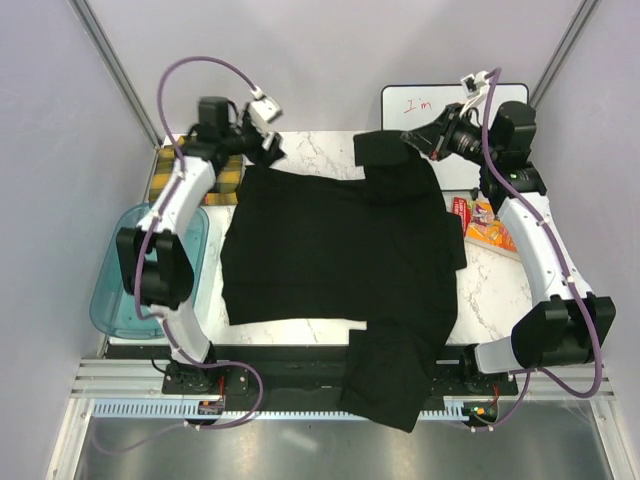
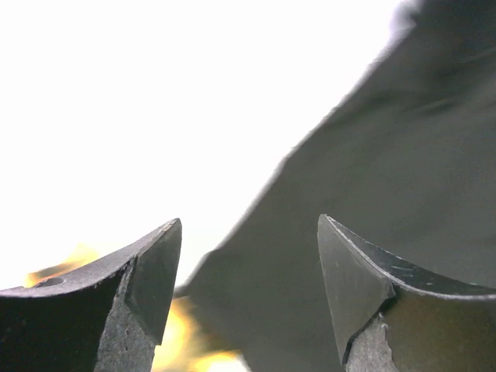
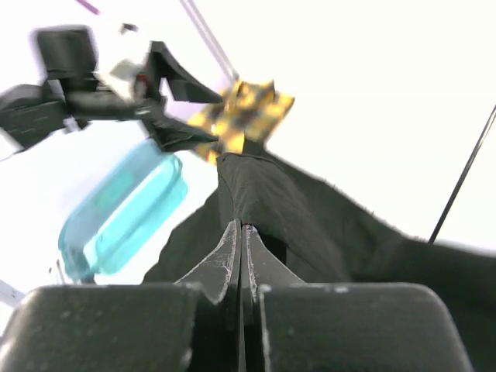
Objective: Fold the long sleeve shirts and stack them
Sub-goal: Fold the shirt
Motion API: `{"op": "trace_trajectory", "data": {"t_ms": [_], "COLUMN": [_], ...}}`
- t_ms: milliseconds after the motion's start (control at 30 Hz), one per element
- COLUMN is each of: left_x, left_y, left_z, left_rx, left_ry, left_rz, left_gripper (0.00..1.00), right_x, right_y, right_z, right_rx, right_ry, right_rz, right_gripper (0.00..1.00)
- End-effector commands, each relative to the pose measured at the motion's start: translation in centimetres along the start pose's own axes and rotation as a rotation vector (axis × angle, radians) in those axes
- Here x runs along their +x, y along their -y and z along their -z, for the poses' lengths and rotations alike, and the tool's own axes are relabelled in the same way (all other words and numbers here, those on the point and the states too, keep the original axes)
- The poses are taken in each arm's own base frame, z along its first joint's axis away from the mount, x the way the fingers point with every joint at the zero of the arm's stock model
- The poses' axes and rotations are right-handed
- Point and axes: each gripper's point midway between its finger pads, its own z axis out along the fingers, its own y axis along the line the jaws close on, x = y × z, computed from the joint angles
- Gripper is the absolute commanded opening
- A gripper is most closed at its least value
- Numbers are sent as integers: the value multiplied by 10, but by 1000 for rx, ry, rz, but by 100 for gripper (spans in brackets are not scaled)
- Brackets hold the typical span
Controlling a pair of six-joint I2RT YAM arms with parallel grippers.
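The black shirt (image 1: 330, 250) lies spread over the middle of the table, with one sleeve (image 1: 390, 375) hanging over the front edge. My right gripper (image 1: 430, 147) is shut on a fold of the black shirt (image 3: 294, 209) at its far right part and holds that flap lifted; in the right wrist view the jaws (image 3: 242, 226) are pressed together on the cloth. My left gripper (image 1: 268, 150) is open high above the shirt's far left corner (image 2: 372, 194), the cloth showing between the spread fingers (image 2: 248, 232). The plaid shirt (image 1: 200, 180) lies at the far left, partly under the left arm.
A translucent blue tub (image 1: 150, 265) stands on the table at its left edge and also shows in the right wrist view (image 3: 124, 213). A white board (image 1: 445, 105) lies at the back right. Colourful packets (image 1: 482, 222) lie by the right arm.
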Motion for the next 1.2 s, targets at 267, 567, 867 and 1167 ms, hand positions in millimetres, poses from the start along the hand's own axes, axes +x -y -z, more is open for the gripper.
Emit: {"op": "trace_trajectory", "data": {"t_ms": [267,567,867,1167], "left_x": [86,121,117,110], "left_y": [-103,-110,-96,-64], "left_z": [-39,-64,-41,1], "left_rx": [16,54,77,90], "left_ry": [-153,-188,-203,-224], "left_rz": [-432,-502,-541,-588], "left_gripper": [78,64,13,2], "right_x": [-103,-110,-106,-77], "right_y": [-41,-72,-88,-95], "right_z": [39,65,83,102], "right_rx": [73,72,85,109], "right_ry": [287,314,312,271], "right_rz": [102,163,181,206], "right_gripper": [0,0,0,0]}}
